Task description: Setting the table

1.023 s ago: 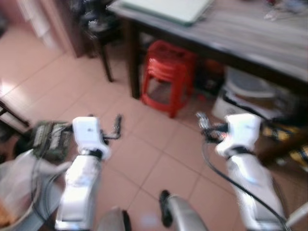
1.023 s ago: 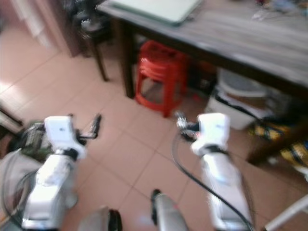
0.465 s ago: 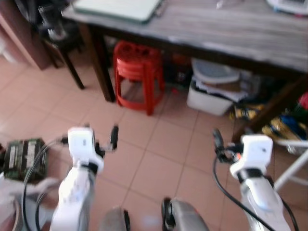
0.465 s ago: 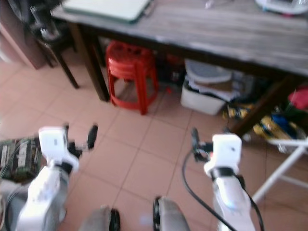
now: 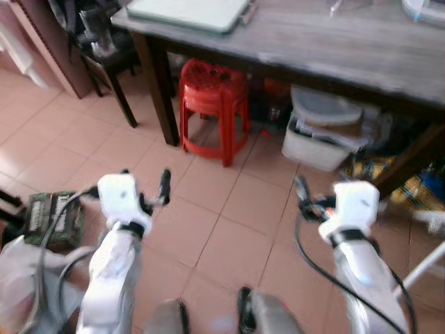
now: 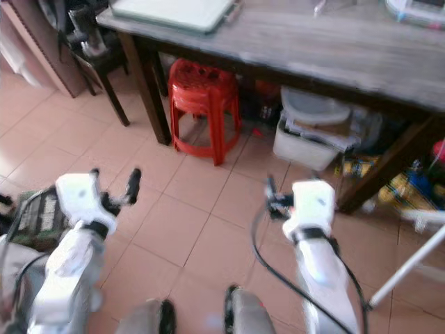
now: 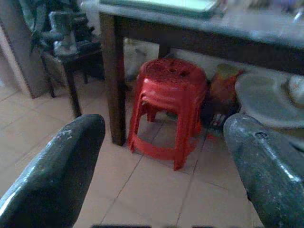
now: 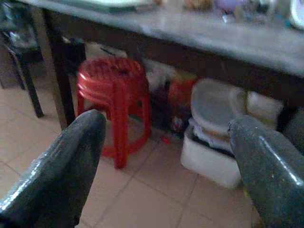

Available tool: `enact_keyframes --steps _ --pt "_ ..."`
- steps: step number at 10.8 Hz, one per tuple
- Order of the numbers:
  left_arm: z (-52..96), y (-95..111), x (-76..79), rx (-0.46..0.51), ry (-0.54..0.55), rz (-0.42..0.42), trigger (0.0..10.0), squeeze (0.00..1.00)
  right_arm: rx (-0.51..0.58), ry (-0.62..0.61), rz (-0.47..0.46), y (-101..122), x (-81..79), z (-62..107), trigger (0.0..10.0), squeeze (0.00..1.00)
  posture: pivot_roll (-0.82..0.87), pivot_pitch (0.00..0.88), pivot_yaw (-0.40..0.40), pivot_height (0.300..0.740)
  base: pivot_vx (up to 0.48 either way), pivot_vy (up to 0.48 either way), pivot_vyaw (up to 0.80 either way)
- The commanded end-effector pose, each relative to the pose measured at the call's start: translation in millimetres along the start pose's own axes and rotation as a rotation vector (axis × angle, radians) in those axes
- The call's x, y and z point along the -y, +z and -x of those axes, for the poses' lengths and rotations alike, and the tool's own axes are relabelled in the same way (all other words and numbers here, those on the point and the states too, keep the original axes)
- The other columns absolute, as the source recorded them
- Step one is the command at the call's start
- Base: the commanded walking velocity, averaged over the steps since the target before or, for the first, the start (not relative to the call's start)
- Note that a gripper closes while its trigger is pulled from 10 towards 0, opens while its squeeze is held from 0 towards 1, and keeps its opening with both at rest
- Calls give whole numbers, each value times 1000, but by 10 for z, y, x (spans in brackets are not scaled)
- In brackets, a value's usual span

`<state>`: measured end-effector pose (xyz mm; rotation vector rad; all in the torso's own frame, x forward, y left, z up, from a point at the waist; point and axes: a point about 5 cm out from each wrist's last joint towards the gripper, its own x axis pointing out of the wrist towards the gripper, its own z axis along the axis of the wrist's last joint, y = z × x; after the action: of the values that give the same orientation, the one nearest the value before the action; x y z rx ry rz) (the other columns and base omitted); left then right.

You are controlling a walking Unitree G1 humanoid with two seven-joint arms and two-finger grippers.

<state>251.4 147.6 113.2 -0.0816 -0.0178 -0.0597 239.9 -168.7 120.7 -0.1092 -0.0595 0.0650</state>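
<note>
A table [image 5: 327,42] stands ahead, across the far side; a tray [image 5: 188,12] lies on its left end; under it, beside its left leg, stands a stack of stools [image 5: 212,104]; right of the stools sits a lidded bin [image 5: 321,129]; a small side table [image 5: 104,59] stands left of the table; a flat box [image 5: 49,217] lies on the floor at near left.

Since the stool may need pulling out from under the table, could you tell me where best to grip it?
Take the red plastic stool by its seat rim on the open side facing the robot, coming in low and level. It stands upright and stacked under the table, beside the table leg, so a top approach is blocked.
</note>
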Motion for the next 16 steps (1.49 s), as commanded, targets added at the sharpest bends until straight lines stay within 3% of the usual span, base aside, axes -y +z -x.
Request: enact_keyframes --steps 1,5,10,12,16 --pt "-7 -45 24 -6 -5 -5 10000 0 -1 24 4 -31 -35 -21 10000 0 -14 45 -16 740 0 0 0" --pt "-216 -80 211 27 -65 7 10000 0 33 34 1 -25 -49 -204 10000 0 -33 0 -30 740 0 0 0" --pt "-31 -133 134 -3 -116 -14 10000 0 -7 23 -21 -124 -106 -39 10000 0 -24 81 1 740 0 -136 -640" --pt "-81 -78 175 15 -119 -5 10000 0 9 27 -6 -84 -65 -100 10000 0 -34 92 8 740 0 -354 -616" --pt "-107 -47 161 17 -135 -20 10000 0 23 34 1 -62 -97 -128 10000 0 -39 102 20 740 0 -353 0"
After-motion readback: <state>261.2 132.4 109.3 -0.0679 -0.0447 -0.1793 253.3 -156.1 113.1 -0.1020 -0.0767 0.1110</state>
